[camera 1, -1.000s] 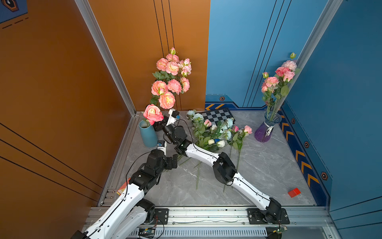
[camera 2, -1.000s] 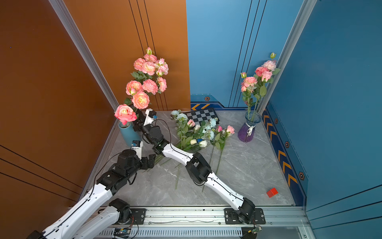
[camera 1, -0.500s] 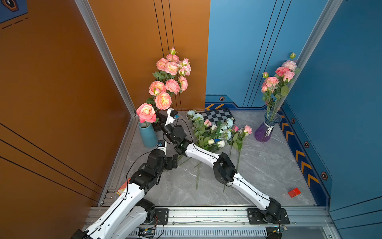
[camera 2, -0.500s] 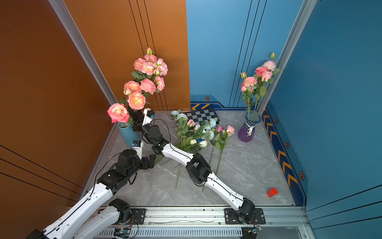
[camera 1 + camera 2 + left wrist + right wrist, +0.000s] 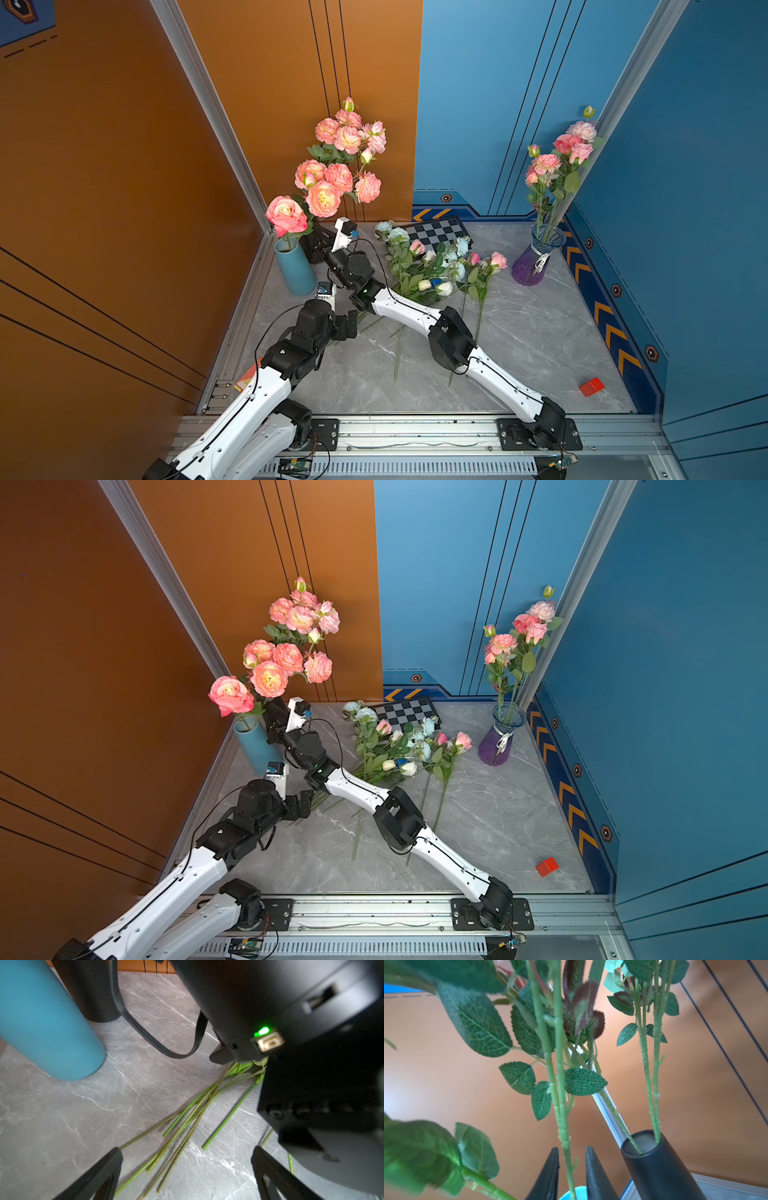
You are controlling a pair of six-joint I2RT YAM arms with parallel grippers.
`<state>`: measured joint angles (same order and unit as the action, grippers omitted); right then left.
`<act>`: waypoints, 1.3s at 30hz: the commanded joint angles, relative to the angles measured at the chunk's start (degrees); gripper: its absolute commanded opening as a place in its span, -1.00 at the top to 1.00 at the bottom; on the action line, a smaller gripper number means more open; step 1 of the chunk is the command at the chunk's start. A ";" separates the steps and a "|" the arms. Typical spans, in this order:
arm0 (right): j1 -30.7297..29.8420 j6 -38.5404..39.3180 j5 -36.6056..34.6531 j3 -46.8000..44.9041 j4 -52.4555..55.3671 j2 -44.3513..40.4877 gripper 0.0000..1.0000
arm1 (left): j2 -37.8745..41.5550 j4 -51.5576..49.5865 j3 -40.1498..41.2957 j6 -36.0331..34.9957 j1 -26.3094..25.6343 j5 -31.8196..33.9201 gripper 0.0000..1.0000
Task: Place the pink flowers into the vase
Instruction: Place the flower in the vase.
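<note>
Three vases stand on the grey marble worktop (image 5: pixel 519 332). The teal vase (image 5: pixel 295 270), in the back left corner just beside the orange wall, holds several pink blooms (image 5: pixel 286 215) on long stems. The black vase (image 5: pixel 660 1167), just behind it, carries a tall cluster of pink flowers (image 5: pixel 332 183). The purple glass vase (image 5: pixel 534 262), at the back right near the blue wall, holds more pink blooms (image 5: pixel 557 158). Between the vases a loose pile (image 5: pixel 428 274) of pale blue, white and pink flowers lies flat, partly over a chequered board (image 5: pixel 436 230). The loose pink roses (image 5: pixel 498 260) lie at the pile's right edge.

The right wrist view shows what both top views hide. The right end effector (image 5: pixel 572 1148) straddles a flower stem (image 5: pixel 563 1122) just above the teal rim. Its fingers are slightly apart, with a gap on either side of the stem, so nothing is clamped. Thin stems enter the black vase's mouth.

In the left wrist view the left end effector (image 5: pixel 186 1148) is spread wide and empty above the bare stem ends (image 5: pixel 187 1118) on the marble. The teal vase's base is near, and the right arm's black link hangs close overhead.

In both top views the right arm crosses diagonally from the front rail to the back left corner. The front right of the worktop carries only a small red block (image 5: pixel 591 386).
</note>
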<state>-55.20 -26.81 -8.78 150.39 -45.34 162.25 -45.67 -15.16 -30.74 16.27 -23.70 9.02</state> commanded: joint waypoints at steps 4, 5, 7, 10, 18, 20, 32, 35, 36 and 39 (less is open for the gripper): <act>-0.17 -0.25 1.67 1.01 0.06 -1.55 0.12 | -0.12 0.88 -0.11 -0.73 0.10 0.43 -0.97; -0.17 -0.50 1.96 -0.18 -0.36 -2.37 0.04 | -0.18 0.83 -0.19 -0.63 0.23 0.63 -0.97; -0.08 -0.87 1.52 -4.73 -2.08 -4.97 -0.12 | -0.23 0.67 -0.37 -0.56 0.41 0.87 -0.97; 0.39 -0.79 1.44 -11.67 -3.49 -9.12 -0.37 | -0.47 0.49 -0.46 -0.28 1.00 1.12 -0.97; 2.27 -0.50 2.41 -28.63 -7.62 -20.26 -0.87 | 0.37 0.13 -0.29 0.16 2.84 1.44 -0.97; 3.00 0.22 2.23 -30.15 -4.33 -22.21 -1.00 | 1.10 0.13 -0.10 -0.08 3.04 1.28 -0.97; 9.37 1.52 -3.71 -57.78 2.53 -42.58 -1.00 | -1.52 -0.10 -0.44 11.51 11.55 -0.76 -0.97; 10.71 1.41 -1.48 -62.59 6.39 -47.66 -1.00 | -2.23 -1.47 -0.14 18.93 16.15 -1.48 -0.97; 11.10 1.49 -0.12 -63.64 8.44 -49.05 -1.00 | -2.22 -1.58 0.22 21.37 17.46 -1.96 -0.97; 12.39 -0.81 4.15 -64.77 16.70 -51.52 -1.00 | -2.94 -1.37 1.70 28.38 21.46 -5.37 -0.97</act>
<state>-43.29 -26.09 -9.02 86.85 -37.98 114.15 -48.14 -15.70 -30.72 34.98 -4.86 7.49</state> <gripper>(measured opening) 0.999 0.985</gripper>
